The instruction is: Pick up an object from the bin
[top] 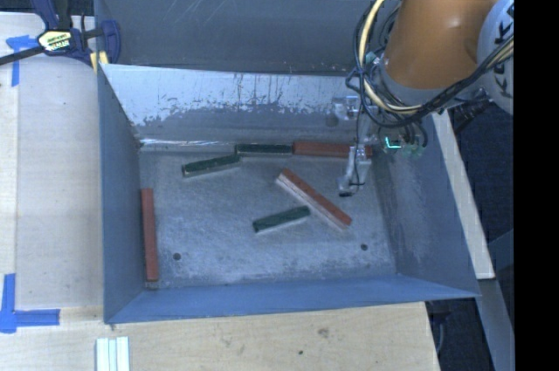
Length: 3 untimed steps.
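While the pincer [349, 184] hangs low at centre right, clenched or released I cannot tell, nothing visibly rides in it. Nearest, just lower left: slanted reddish bar [314, 199], green bar [281, 220] beyond. Lift not yet done.

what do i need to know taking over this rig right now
Gripper: down in the right part of the bin, by the upper end of the slanted reddish bar.
Other bars: a short green bar beside it, two green bars and a back reddish bar near the back wall, a left reddish bar by the left wall.
Done: nothing lifted.
Left: grasp one and lift it out.
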### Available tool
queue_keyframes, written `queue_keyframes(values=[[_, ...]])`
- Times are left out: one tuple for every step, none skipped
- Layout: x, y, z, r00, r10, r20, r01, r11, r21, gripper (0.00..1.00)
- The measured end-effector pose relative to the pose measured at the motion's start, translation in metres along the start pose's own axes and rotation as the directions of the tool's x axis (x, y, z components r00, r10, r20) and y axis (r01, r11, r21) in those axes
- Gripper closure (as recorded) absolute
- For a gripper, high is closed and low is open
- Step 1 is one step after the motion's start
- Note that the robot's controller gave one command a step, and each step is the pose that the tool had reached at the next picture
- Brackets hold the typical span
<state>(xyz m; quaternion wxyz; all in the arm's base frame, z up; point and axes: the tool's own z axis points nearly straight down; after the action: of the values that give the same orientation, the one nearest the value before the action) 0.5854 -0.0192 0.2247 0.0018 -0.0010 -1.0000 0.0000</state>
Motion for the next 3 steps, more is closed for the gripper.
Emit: queue_keyframes(values=[[-0.002, 0.000, -0.004, 1.000, 0.000, 0.008, 0.000, 1.000, 0.000, 0.00], [0.016, 0.007, 0.047, 1.000, 0.006, 0.013, -0.006, 1.000, 0.000, 0.00], [0.011, 0.008, 0.104, 0.994, -0.105, 0.011, 0.105, 0.994, 0.001, 0.00]])
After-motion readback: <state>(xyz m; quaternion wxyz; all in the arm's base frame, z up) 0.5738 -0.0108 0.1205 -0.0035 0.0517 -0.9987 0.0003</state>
